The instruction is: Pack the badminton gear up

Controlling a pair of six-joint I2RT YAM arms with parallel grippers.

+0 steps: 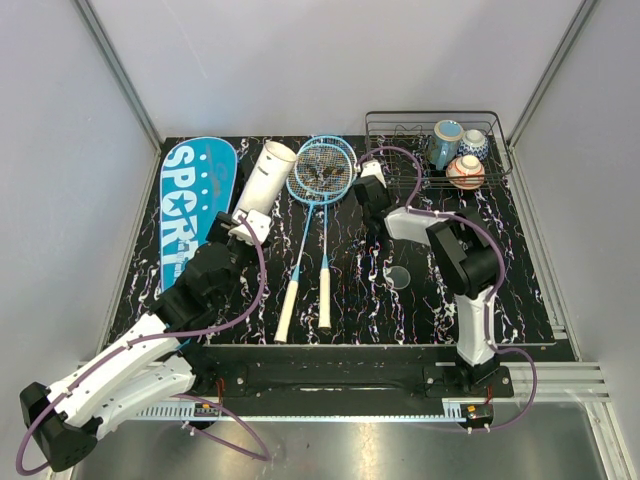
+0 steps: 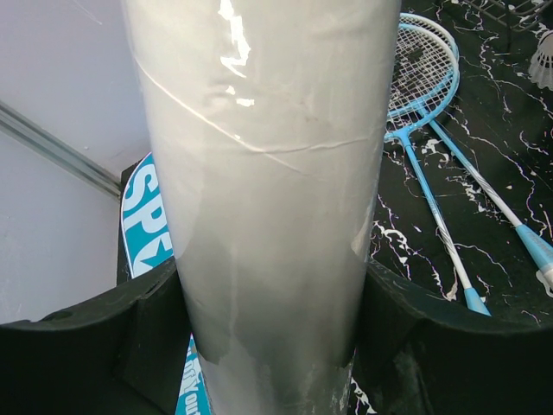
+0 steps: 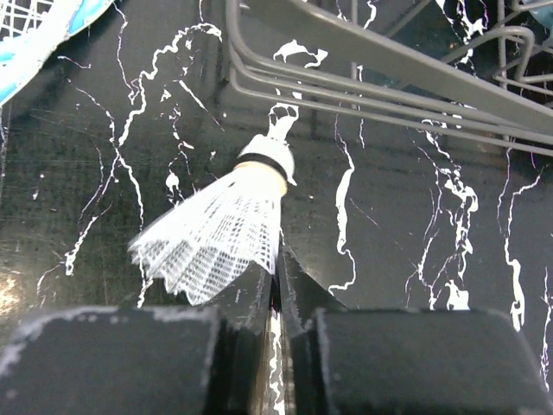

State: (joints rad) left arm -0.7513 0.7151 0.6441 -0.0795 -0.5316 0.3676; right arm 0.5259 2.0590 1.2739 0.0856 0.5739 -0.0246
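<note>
My left gripper [image 1: 247,228] is shut on the lower end of the long white tube [image 1: 268,175], which tilts up toward the back. In the left wrist view the tube [image 2: 259,173] fills the space between both fingers [image 2: 95,337]. My right gripper [image 1: 372,186] is shut and pinches the skirt edge of a white shuttlecock [image 3: 226,229] just above the tabletop, beside the wire rack. Two blue-framed rackets [image 1: 322,170] lie side by side at the centre, white handles [image 1: 325,300] toward me. The teal "SPORT" bag [image 1: 190,210] lies flat at the left.
A black wire rack [image 1: 400,122] with three ceramic cups [image 1: 446,140] stands at the back right; its bars [image 3: 389,60] run just beyond the shuttlecock. A small round clear lid [image 1: 398,277] lies on the black marbled table [image 1: 520,290] near the right arm.
</note>
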